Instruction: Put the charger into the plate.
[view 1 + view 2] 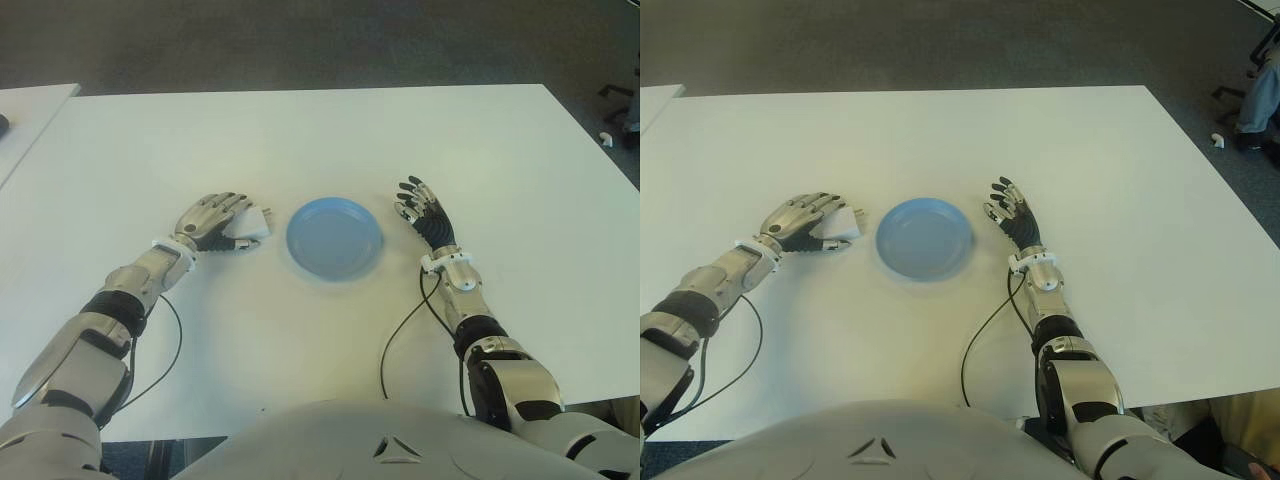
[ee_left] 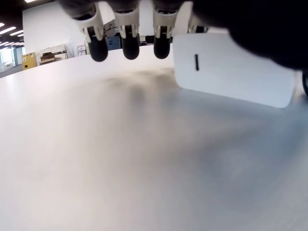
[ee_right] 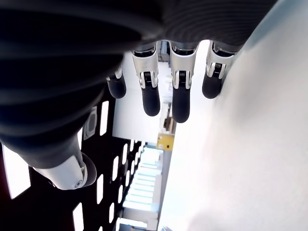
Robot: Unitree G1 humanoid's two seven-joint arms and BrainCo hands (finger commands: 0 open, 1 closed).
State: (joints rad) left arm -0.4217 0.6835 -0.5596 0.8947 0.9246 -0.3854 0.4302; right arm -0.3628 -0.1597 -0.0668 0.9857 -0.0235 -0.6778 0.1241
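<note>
A: Where do we find the charger (image 1: 253, 224)?

B: We see it as a small white block on the tabletop (image 1: 300, 140), just to the left of the blue plate (image 1: 334, 240) and apart from its rim. The left robot hand (image 1: 212, 222) sits over it, further from the plate than the charger's free end.

A: Is that robot hand gripping it?

B: In the left wrist view the charger (image 2: 231, 72) lies right against the palm side, with three dark fingertips (image 2: 130, 48) hanging beside it above the tabletop. We cannot tell whether the fingers truly clamp it or only cover it.

A: And the plate itself?

B: It lies flat on the white tabletop, and we see nothing in it. Between charger and plate there is only a narrow strip of bare tabletop.

A: What about the other side?

B: The right robot hand (image 1: 424, 212) shows just to the right of the plate, fingers stretched out and loosely spread, holding nothing. Its wrist view shows the fingertips (image 3: 181, 103) straight and free. Thin black cables (image 1: 400, 335) trail from both wrists toward us, nearer than the plate.
</note>
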